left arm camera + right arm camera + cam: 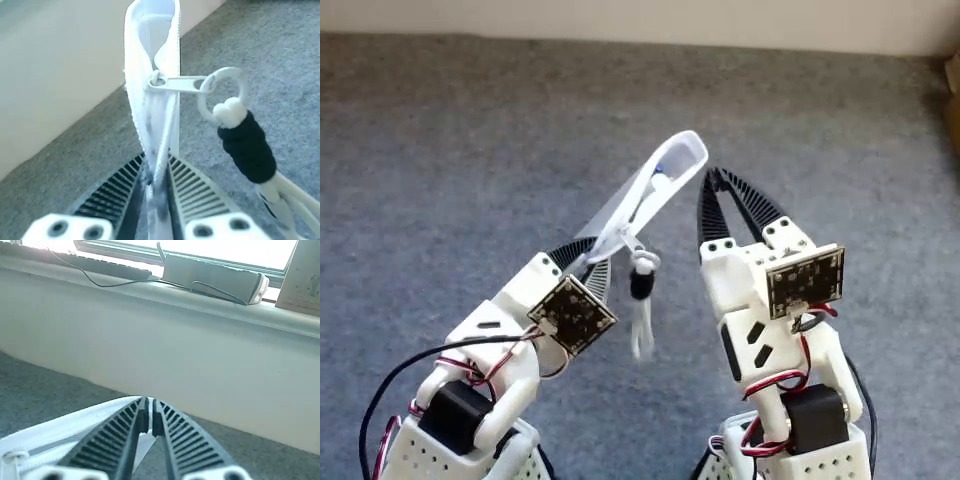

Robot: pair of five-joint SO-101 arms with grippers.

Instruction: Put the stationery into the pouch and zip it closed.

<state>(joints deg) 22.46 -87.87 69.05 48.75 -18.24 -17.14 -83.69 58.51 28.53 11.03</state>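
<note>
Left gripper (598,258) is clenched on one end of the white pouch (650,195), holding it up off the grey carpet (470,150). The pouch's long axis runs diagonally in the high view, from the left gripper up and away toward the right arm's side, with the far end highest. In the left wrist view the pouch (150,50) sticks straight out from between the ribbed fingers (192,192), thin edge and zip line facing the camera. The zip slider (157,80) sits partway along. The teeth look joined between slider and gripper, and the pouch gapes beyond it. A ring (222,92) with a black-wrapped tassel (247,147) hangs off the slider to the side, white strands trailing down. Right gripper (710,178) points away from its base, fingers drawn together at the tips, which are just short of the pouch's far end. In the right wrist view the pouch (60,430) lies just behind the closed tips (148,407). Cannot tell whether any fabric is pinched there. Behind is a pale wall (200,355) and a sill with a grey box (210,277) and a cable.
</note>
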